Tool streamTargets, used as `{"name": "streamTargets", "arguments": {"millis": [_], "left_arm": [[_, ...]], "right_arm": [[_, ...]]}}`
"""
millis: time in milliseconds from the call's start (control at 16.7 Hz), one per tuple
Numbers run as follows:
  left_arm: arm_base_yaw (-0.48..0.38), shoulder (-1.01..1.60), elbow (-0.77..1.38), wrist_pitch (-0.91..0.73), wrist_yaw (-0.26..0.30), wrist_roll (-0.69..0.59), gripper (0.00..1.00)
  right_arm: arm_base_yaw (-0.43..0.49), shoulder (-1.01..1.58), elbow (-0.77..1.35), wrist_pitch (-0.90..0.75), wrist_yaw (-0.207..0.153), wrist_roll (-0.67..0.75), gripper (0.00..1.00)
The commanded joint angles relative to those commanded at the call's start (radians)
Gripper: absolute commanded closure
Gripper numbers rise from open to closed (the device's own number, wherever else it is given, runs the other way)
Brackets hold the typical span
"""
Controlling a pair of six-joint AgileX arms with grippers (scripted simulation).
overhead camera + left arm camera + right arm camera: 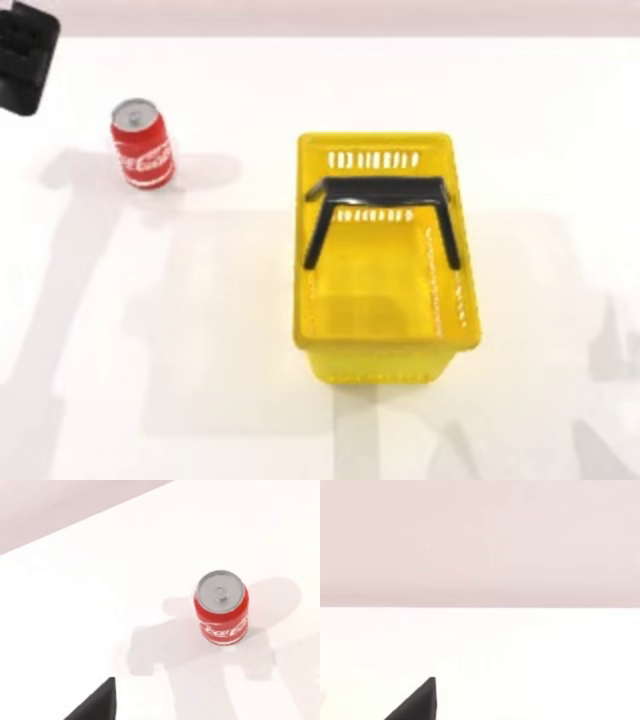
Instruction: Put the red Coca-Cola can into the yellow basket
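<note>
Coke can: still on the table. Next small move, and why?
Probably bring the left gripper from the table's far left corner over the red Coca-Cola can. The can stands upright, untouched, left of the yellow basket and apart from it; the left arm is nearest.

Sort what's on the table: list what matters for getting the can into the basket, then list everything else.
Belongs to the job:
- red Coca-Cola can, upright on the table's left side, outside the basket
- yellow basket, near the centre, black handle across it
- left end effector, at the top view's far-left corner, near the can

Just there:
- white table; nothing else lies on it
</note>
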Motion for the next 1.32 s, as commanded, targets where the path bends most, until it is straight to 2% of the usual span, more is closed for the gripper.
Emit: {"name": "streamTargets", "arguments": {"millis": [480,780,1020,1320], "left_arm": [[-0.019,0.831,0.887,-0.499,0.003,0.203,0.0],[-0.025,1.232,1.315,-0.74,0.001,0.299,0.0],[-0.027,1.426,1.52,-0.856,-0.001,0.346,0.0],[-0.027,1.472,1.568,-0.884,-0.001,0.357,0.0]], "right_arm": [[0.0,0.0,0.0,0.0,0.0,0.0,0.0],[0.0,0.0,0.0,0.0,0.0,0.0,0.0],[0.0,0.0,0.0,0.0,0.0,0.0,0.0],[0.0,0.0,0.0,0.0,0.0,0.0,0.0]]}}
